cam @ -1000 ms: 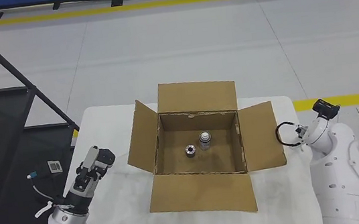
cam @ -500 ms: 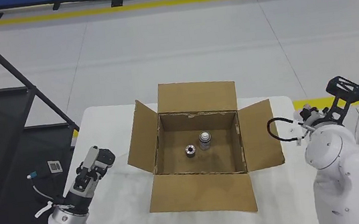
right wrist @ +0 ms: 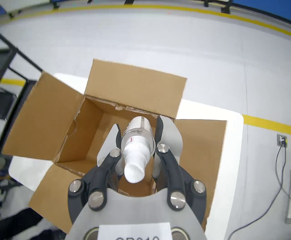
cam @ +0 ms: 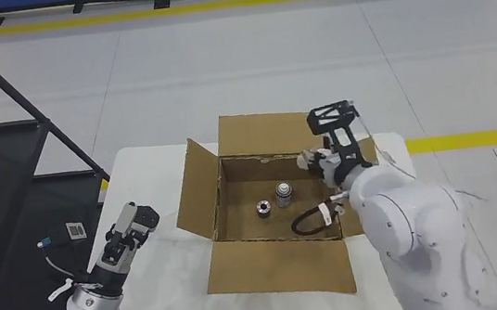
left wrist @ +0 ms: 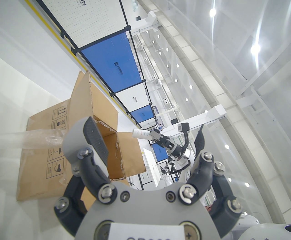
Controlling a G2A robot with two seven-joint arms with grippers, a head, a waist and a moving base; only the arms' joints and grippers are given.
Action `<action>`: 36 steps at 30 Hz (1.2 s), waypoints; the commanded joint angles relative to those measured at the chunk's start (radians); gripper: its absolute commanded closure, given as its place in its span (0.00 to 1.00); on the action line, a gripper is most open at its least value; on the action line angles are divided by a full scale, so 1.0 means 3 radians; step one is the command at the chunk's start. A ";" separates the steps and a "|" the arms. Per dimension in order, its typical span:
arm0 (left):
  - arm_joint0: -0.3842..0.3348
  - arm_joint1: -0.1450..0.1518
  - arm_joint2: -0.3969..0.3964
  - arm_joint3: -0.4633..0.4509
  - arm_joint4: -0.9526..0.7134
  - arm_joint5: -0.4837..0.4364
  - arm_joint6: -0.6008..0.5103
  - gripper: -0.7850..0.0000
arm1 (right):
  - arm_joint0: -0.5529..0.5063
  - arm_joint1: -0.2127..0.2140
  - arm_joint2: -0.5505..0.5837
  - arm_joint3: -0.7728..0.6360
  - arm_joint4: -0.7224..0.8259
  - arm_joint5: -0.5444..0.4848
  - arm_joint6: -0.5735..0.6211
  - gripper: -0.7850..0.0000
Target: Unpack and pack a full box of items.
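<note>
Right claw (right wrist: 138, 127) is gripping a white bottle (right wrist: 136, 145) above the open cardboard box (right wrist: 136, 91). Left claw (left wrist: 145, 133) is hanging open near the box.

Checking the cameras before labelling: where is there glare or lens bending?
Left wrist view: ceiling lamps flare into streaks, and the wall panels curve. Right wrist view: the yellow floor line bows; even light on the bottle in the right gripper. Top view: no glare, straight lines.
</note>
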 commanded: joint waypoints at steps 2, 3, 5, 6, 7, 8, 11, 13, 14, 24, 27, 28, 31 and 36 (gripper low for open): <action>0.0000 0.0000 0.0000 0.0000 0.0000 0.0000 0.0000 0.00 | 0.0222 -0.0020 -0.0248 0.0414 0.0011 -0.0216 0.0177 1.00; 0.0000 0.0000 0.0000 0.0000 0.0000 0.0000 0.0000 0.00 | 0.0261 -0.0028 -0.0321 0.0511 0.0020 -0.0271 0.0213 1.00; 0.0000 0.0000 0.0000 0.0000 0.0000 0.0000 0.0000 0.00 | 0.0318 -0.0039 -0.0417 0.0673 0.0020 -0.0335 0.0313 1.00; 0.0000 0.0000 0.0000 0.0000 0.0000 0.0000 0.0000 0.00 | 0.0325 -0.0044 -0.0460 0.0724 0.0019 -0.0360 0.0338 1.00; 0.0000 0.0000 0.0000 0.0000 0.0000 0.0000 0.0000 0.00 | 0.0329 -0.0046 -0.0488 0.0755 -0.0004 -0.0376 0.0366 1.00; 0.0000 0.0000 0.0000 0.0000 0.0000 0.0000 0.0000 0.00 | 0.0322 -0.0046 -0.0506 0.0766 -0.0037 -0.0377 0.0388 1.00; 0.0000 0.0000 0.0000 0.0000 0.0000 0.0000 0.0000 0.00 | 0.0280 -0.0043 -0.0518 0.0789 -0.0012 -0.0432 0.0489 1.00; 0.0000 0.0000 0.0000 0.0000 0.0000 0.0000 0.0000 0.00 | 0.0257 -0.0043 -0.0531 0.0840 -0.0020 -0.0434 0.0534 1.00; 0.0000 0.0000 0.0000 0.0000 0.0000 0.0000 0.0000 0.00 | 0.0252 -0.0045 -0.0535 0.0870 -0.0026 -0.0410 0.0532 1.00; 0.0000 0.0000 0.0000 0.0000 0.0000 0.0000 0.0000 0.00 | 0.0314 -0.0077 -0.0565 0.1555 0.0048 -0.0301 0.0212 0.84; 0.0000 0.0000 0.0000 0.0000 0.0000 0.0000 0.0000 0.00 | 0.0358 -0.0088 -0.0570 0.1710 0.0120 -0.0316 0.0143 0.66; 0.0000 0.0000 0.0000 0.0000 0.0000 0.0000 0.0000 0.00 | 0.0371 -0.0092 -0.0576 0.1749 0.0130 -0.0318 0.0123 0.62; 0.0000 0.0000 0.0000 0.0000 0.0000 0.0000 0.0000 0.00 | 0.0405 -0.0102 -0.0602 0.1854 0.0112 -0.0285 0.0102 0.51; 0.0000 0.0000 0.0000 0.0000 0.0000 0.0000 0.0000 0.00 | 0.0428 -0.0113 -0.0617 0.1918 0.0147 -0.0290 0.0077 0.34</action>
